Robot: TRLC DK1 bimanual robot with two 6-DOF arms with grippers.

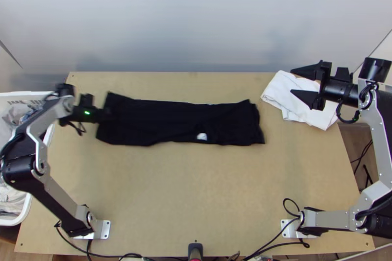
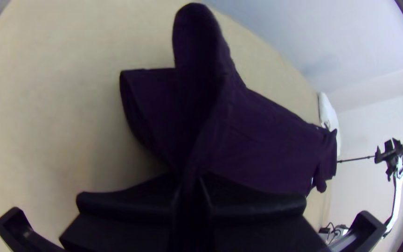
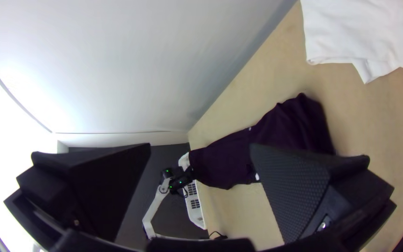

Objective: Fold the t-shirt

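A black shirt (image 1: 181, 121) is lying in a long, narrow strip across the table (image 1: 196, 187), its sides seemingly folded in already, while the left tool (image 2: 190, 186) is pinching cloth at the strip's left end, its fingers pressed together with the fabric caught between them. The pinched cloth is standing up in a ridge just beyond the fingertips, with a loose corner lying out beside it; the grip is probably serving to bring that end over toward the middle, shortening the strip. The rest of the shirt is resting on the table, likely giving the fold a base to land on. The shirt's right end is lying less evenly, its layers out of line, and a small white patch is showing near the edge closer to the arms' bases; both spots are likely needing a tidy later. The right tool (image 1: 292, 81) is hanging with fingers spread wide and nothing between them, near the white cloth (image 1: 321, 118) at the table's far right corner, apparently waiting there to leave the left tool room. That cloth is lying only just clear of the shirt, presumably so that the two are not tangling.
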